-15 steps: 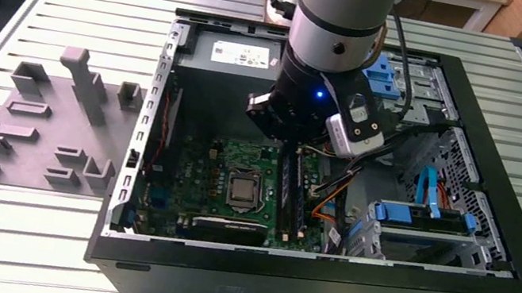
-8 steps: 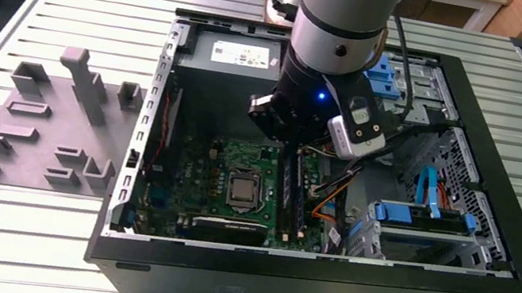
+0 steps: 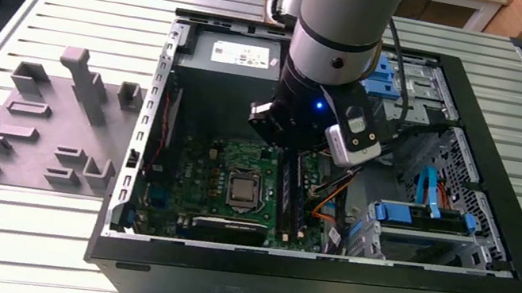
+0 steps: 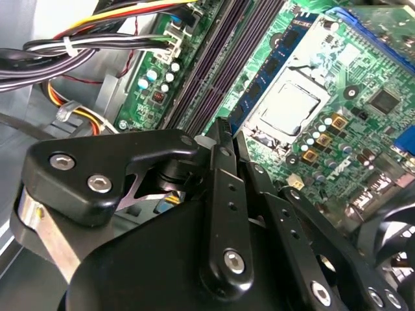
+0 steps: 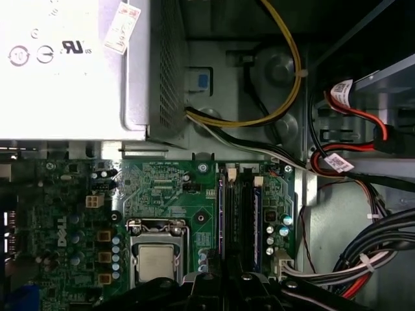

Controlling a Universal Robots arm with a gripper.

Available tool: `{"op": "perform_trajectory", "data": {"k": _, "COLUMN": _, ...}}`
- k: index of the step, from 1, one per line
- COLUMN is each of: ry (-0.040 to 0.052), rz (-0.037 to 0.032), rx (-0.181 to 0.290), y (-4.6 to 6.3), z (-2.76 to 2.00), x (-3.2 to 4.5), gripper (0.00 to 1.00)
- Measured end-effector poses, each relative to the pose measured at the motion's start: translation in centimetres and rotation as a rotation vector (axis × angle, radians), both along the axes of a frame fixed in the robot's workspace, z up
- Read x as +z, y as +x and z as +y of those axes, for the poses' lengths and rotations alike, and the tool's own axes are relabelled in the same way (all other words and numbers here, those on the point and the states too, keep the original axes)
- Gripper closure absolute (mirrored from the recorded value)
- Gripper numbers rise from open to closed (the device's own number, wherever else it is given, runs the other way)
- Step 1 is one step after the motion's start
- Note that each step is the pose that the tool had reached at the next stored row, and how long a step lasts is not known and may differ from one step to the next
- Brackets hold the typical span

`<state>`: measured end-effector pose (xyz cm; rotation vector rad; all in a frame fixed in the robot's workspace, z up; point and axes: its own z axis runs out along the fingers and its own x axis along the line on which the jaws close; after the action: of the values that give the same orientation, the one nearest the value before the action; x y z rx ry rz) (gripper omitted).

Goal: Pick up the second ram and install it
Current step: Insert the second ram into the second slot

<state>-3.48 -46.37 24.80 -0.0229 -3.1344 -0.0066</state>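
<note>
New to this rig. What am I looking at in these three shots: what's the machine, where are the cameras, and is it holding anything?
The machine is a single robot arm reaching down into an open computer case that lies on a slatted metal table. The exterior view is from a camera off the arm, looking down on the whole scene. Both wrist views come from cameras riding on the arm near the gripper, so they look into the case up close.

Inside the case is the green motherboard with its square silver processor, the black memory slots beside it, a silver power supply and bundled cables. A blue ram stick already sits beside the slots.

On the table at the exterior view's left is a grey parts fixture. The pictures don't settle whether the gripper holds anything.
</note>
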Motion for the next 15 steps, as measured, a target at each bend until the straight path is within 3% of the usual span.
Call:
{"op": "perform_trajectory", "data": {"k": 4, "ry": 0.0001, "rz": 0.0000, "rx": 0.000, "y": 0.00, "z": -0.01, "x": -0.63, "gripper": 0.86}}
{"op": "perform_trajectory", "data": {"k": 11, "ry": 0.0003, "rz": -0.0001, "rx": 0.000, "y": 0.00, "z": -0.03, "x": -0.70, "gripper": 0.86}}
{"op": "perform_trajectory", "data": {"k": 15, "ry": 0.0000, "rz": 0.0000, "rx": -0.003, "y": 0.04, "z": -0.30, "x": -0.90, "gripper": 0.86}}
